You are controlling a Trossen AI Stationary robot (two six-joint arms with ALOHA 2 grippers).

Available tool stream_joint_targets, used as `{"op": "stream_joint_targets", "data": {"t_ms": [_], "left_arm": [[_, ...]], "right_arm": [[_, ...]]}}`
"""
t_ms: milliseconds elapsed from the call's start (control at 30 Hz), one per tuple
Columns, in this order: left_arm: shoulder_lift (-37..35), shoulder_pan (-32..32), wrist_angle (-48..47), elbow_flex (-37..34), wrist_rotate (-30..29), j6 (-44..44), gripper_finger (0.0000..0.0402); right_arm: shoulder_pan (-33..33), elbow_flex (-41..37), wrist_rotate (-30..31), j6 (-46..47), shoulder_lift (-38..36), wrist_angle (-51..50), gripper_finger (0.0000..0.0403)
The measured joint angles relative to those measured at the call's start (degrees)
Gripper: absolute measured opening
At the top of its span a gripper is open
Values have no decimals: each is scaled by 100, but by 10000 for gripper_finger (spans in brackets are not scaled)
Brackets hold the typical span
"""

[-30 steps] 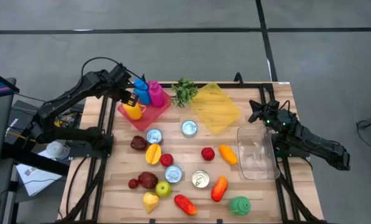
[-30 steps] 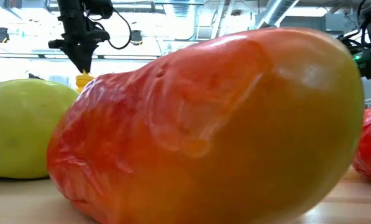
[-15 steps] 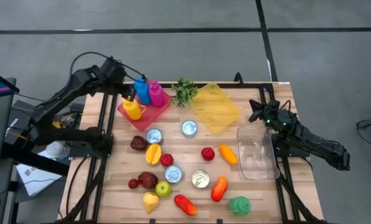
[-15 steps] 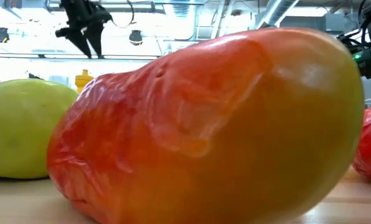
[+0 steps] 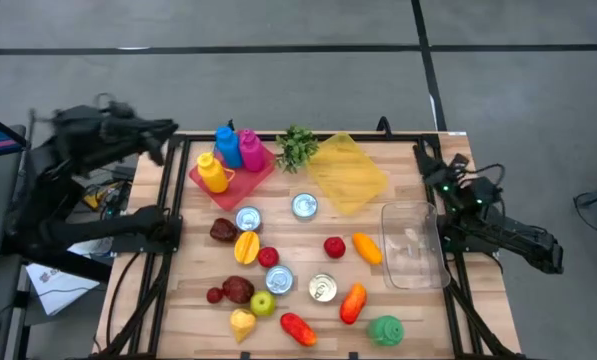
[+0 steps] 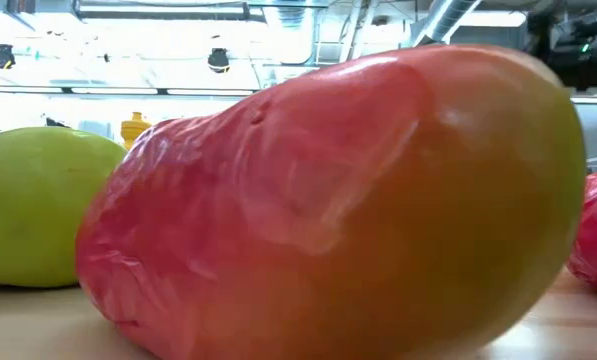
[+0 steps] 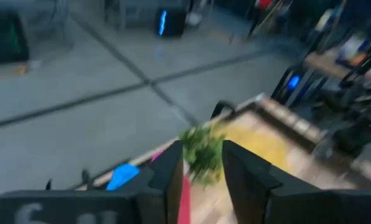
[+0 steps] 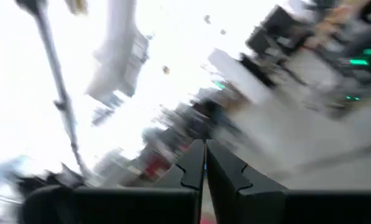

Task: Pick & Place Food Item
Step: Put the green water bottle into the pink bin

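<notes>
**High view.**
- You have the left pincer (image 5: pixel 162 146) off the table's (image 5: pixel 398 320) far left corner. It is blurred, so you cannot read its fingers here.
- The yellow bottle (image 5: pixel 212 173) stands upright in the red tray (image 5: pixel 240 193), just beyond that pincer's tip toward the table's middle and clear of it.
- A blue bottle (image 5: pixel 226 143) and a pink bottle (image 5: pixel 249 146) stand in the same tray, touching each other, on the yellow bottle's far side.
- A leafy green bunch (image 5: pixel 297 146) lies past the tray from the left pincer. A yellow lid (image 5: pixel 346 172) lies past that.
- The right pincer (image 5: pixel 424 158) sits at the table's far right edge. The yellow lid is just beside it and a clear container (image 5: pixel 413 243) is near it, on the front side.
- Four cans, toy fruit and toy vegetables are scattered over the front half of the table, well apart from both pincers.

**Low view.**
- A red-orange mango (image 6: pixel 328 200) fills most of the picture.
- A green apple (image 6: pixel 33 205) lies beside the mango.
- The yellow bottle's cap (image 6: pixel 135 127) shows far behind them. Of the pincers, only the right one shows.

**Left wrist view.**
- The left pincer (image 7: pixel 201 168) has its fingers (image 7: pixel 173 177) parted, with nothing between them.
- The green bunch (image 7: pixel 204 149) shows through the gap, farther off.
- The blue bottle (image 7: pixel 123 175) is off to one side, and the yellow lid (image 7: pixel 260 143) is beyond.

**Right wrist view.**
- The right pincer (image 8: pixel 205 165) has its fingers pressed together and is empty.
- It points at a blurred, bright room.
</notes>
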Motion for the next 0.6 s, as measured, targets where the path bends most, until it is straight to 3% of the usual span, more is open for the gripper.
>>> {"op": "stream_joint_targets", "data": {"t_ms": [100,200,300,500,600], "left_arm": [[-319,-67,37,-107,180,15,86],[-493,-71,13,-227,728,178,100],[-570,-71,40,-309,1482,258,132],[-560,-71,30,-446,2540,154,205],[-562,-71,29,-454,2746,129,226]], "right_arm": [[2,168,-690,-208,3,338,22],[72,783,-1259,-384,152,-300,53],[279,1648,-1784,-884,699,-1478,106],[964,3845,-2494,-1167,2632,-4459,236],[1494,5001,-2845,-937,3615,-5724,264]]}}
